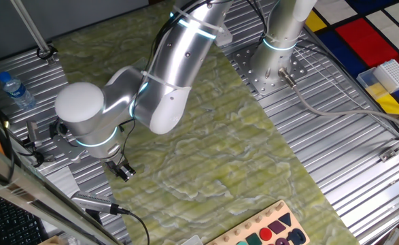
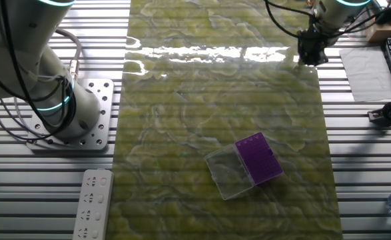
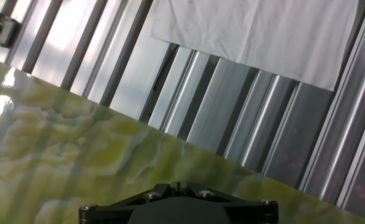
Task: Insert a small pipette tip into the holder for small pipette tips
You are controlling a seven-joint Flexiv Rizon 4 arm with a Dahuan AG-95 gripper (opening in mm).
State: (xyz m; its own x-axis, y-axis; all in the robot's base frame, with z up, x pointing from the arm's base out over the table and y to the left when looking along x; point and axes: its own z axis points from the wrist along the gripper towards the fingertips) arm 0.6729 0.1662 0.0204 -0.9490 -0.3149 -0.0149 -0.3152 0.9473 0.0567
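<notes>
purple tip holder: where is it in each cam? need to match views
One fixed view: not in it; the arm covers the mat's middle.
The other fixed view: purple holder lower centre-right on the green mat, its clear cover open to its left.
Hand view: not in it; only mat edge, metal slats and a white sheet.
Shared landmark: the green mat; the gripper sits at its edge in both fixed views.

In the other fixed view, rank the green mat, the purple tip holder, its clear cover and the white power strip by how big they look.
1. Green mat, by far the largest.
2. Clear cover and purple tip holder look about alike; I won't rank them.
3. White power strip is cut off at the frame edge, so its rank is unsure.
</notes>
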